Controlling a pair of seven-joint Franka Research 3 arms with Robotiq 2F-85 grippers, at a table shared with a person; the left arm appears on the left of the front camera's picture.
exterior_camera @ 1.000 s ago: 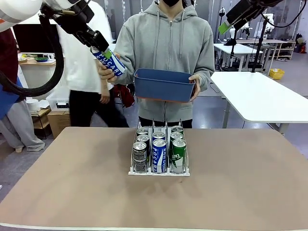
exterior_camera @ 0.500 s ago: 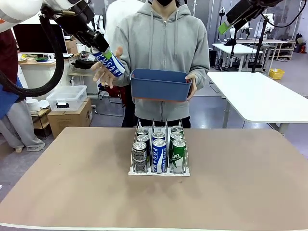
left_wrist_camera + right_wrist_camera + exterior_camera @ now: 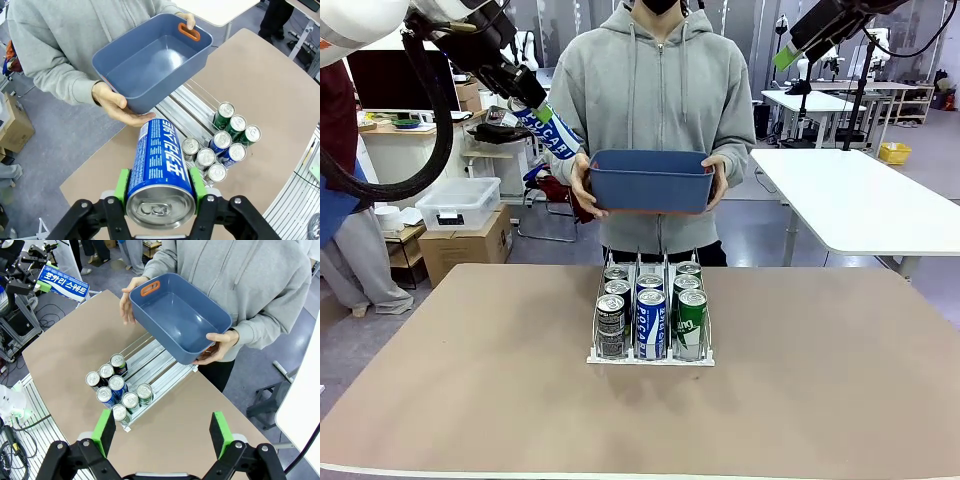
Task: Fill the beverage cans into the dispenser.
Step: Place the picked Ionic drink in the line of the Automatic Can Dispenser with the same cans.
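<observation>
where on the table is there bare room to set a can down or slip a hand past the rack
Bare brown tabletop lies left, right and in front of the white-based three-lane dispenser. The dispenser's front is crowded with slim drink cans; its rear lanes, nearest the person's blue plastic bin, are open. The left gripper holds a blue-and-white can above the table's far left.

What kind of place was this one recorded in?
Likely a robotics lab or workshop: white work tables behind the person, a cardboard box and storage bin on the floor, and other equipment stands farther back.
</observation>
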